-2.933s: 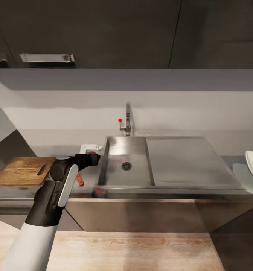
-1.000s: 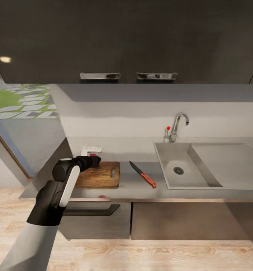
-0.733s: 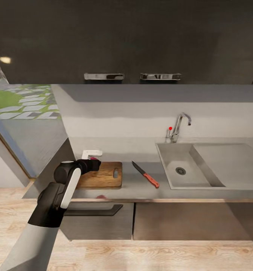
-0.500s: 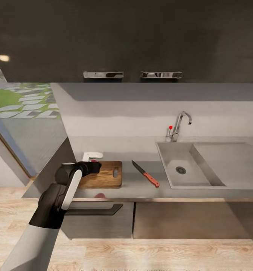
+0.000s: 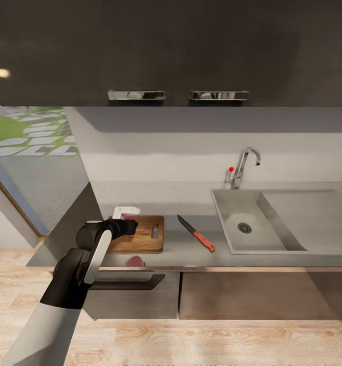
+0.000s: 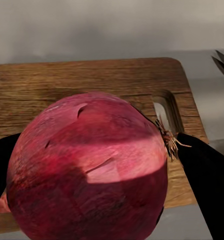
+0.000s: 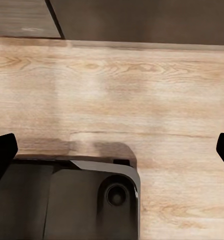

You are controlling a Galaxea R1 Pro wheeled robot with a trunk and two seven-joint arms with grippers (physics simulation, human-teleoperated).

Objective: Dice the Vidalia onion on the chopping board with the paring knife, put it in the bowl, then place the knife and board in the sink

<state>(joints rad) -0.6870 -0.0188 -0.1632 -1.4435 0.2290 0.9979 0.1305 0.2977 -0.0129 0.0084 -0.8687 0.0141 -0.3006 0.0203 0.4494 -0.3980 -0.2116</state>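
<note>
One bent left claw (image 6: 87, 175) grips the onion (image 6: 87, 172) above the chopping board (image 6: 92, 85).

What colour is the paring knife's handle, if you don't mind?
Red-orange; the knife shows best in the head view.

A rectangular brown wooden chopping board (image 5: 139, 234) lies on the long grey countertop (image 5: 191, 254), left of a small red-handled paring knife (image 5: 196, 233). The rectangular steel sink (image 5: 242, 226) sits right of the knife. A round dark-red onion (image 6: 89, 167), held in the left gripper (image 5: 129, 225), is over the board's left end.
</note>
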